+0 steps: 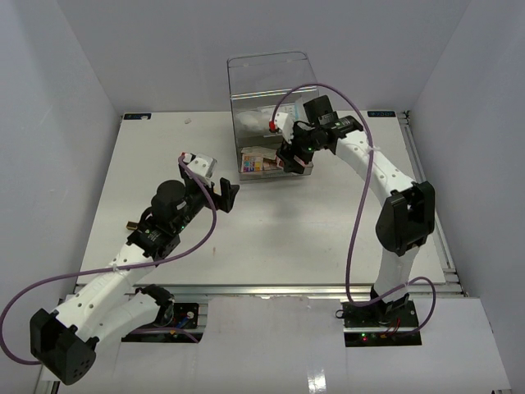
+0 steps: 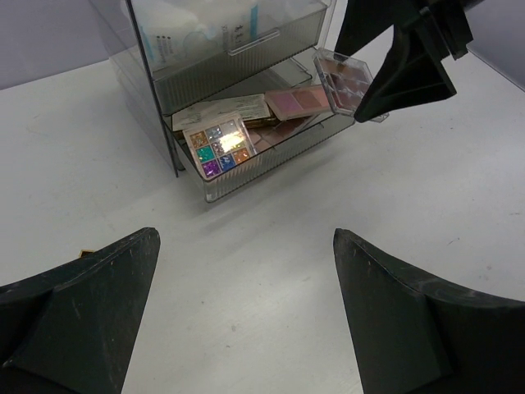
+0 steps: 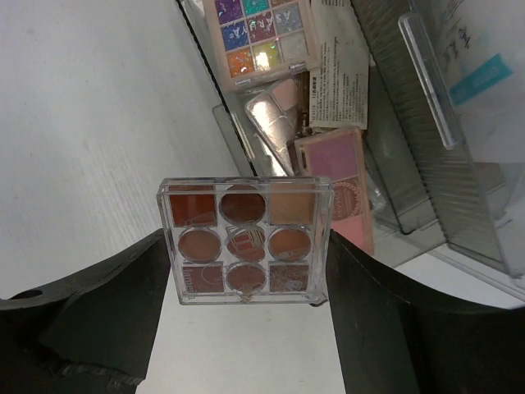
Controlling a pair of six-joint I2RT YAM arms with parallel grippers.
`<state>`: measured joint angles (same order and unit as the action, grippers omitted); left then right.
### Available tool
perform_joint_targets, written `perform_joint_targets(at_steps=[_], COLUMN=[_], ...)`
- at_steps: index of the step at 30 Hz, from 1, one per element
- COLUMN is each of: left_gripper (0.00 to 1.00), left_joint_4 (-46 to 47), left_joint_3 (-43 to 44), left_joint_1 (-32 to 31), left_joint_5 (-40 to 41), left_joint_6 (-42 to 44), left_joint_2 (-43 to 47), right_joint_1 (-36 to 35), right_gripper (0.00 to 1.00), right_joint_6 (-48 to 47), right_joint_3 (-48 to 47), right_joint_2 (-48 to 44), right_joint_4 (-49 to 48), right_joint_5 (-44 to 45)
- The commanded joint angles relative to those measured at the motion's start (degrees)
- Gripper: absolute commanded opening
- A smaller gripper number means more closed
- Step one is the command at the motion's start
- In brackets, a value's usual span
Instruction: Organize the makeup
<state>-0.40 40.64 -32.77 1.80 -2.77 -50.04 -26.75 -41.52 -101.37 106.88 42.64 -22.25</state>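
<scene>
My right gripper is shut on a clear brown-toned eyeshadow palette and holds it just above the front right corner of the open bottom drawer. It also shows in the left wrist view and the top view. In the drawer lie a glitter palette, a pink palette, a bronze compact and a printed packet. A white tube with teal print is in the shut upper drawer. My left gripper is open and empty over bare table, in front of the drawer.
The tall clear drawer box stands at the back middle of the white table. White walls close in the left, back and right. The right arm reaches in from the right.
</scene>
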Motion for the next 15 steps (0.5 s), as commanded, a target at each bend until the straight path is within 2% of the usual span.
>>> perform_joint_targets(at_steps=[1, 8, 15], left_gripper=[0.98, 0.98, 0.98], left_joint_4=[-0.92, -0.92, -0.98], left_joint_3=[-0.3, -0.13, -0.15], left_joint_1=[0.09, 0.17, 0.08], left_joint_5=[1.37, 0.44, 0.49], left_joint_6=[0.91, 0.84, 0.92], left_joint_2=[0.11, 0.17, 0.47], right_joint_1=[0.65, 0.65, 0.62], right_gripper=[0.25, 0.25, 0.2], right_joint_6=[10.97, 20.46, 29.83], right_joint_3=[-6.24, -1.0, 0.83], right_joint_2=[4.11, 4.52, 5.99], right_joint_4=[-2.02, -9.89, -15.55], right_joint_5=[2.34, 5.48, 10.97])
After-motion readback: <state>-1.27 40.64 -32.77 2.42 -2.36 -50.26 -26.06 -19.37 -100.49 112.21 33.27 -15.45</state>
